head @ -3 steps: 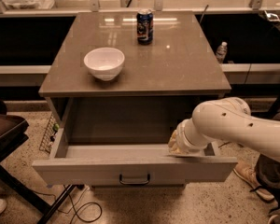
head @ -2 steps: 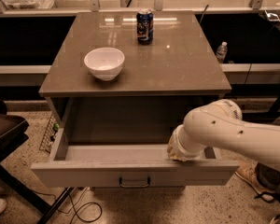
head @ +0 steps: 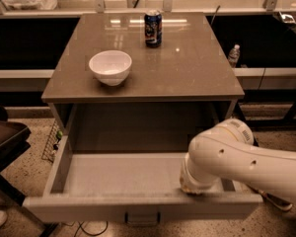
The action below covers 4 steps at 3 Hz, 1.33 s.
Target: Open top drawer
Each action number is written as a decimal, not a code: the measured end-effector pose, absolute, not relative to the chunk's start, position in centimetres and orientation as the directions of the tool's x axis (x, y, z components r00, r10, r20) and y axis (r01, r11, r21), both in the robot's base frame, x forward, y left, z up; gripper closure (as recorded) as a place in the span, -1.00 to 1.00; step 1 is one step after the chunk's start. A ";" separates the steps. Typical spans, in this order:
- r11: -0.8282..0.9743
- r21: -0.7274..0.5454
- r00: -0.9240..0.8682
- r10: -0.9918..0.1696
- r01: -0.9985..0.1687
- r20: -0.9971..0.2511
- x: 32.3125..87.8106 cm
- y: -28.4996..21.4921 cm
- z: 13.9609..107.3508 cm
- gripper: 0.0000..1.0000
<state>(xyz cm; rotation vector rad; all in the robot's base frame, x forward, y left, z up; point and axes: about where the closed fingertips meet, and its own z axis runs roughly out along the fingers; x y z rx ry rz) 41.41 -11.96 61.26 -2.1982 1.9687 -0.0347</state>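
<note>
Camera view is filled at its lower half by the top drawer [head: 79,212], which is drawn well out from under the desk [head: 187,78], its pale grey front nearest the camera and its deep grey box laid open with nothing seen inside. The small dark bar handle [head: 142,217] is seen at the middle of the front, untouched.

Compared with a second ago, the front is found lower in the picture and more of the drawer floor is exposed, so the drawer has been pulled further out in that short time. From this it is judged that the opening is nearly or wholly done, and little travel is likely left.

The claw [head: 197,187] is placed at the inner side of the front panel, right of the middle, at the end of the white arm [head: 251,164] that is reached in from the right. It is partly hidden by the wrist, so whether it is apart, together or clamped on the panel cannot be told. The pull is judged to be made by hooking the front from inside, not by the handle.

On the desk a white bowl [head: 110,67] and a blue can [head: 153,28] are stood, well apart and unmoved. A small bottle [head: 234,55] is seen beyond the right edge.
</note>
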 end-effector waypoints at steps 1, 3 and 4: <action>-0.100 -0.157 0.118 -0.987 -0.983 -0.109 41.6 -12.0 61.3 1.00; -0.101 -0.160 0.119 -0.987 -0.982 -0.105 41.5 -12.1 61.4 0.01; -0.102 -0.162 0.119 -0.987 -0.982 -0.104 41.5 -12.1 61.5 -0.45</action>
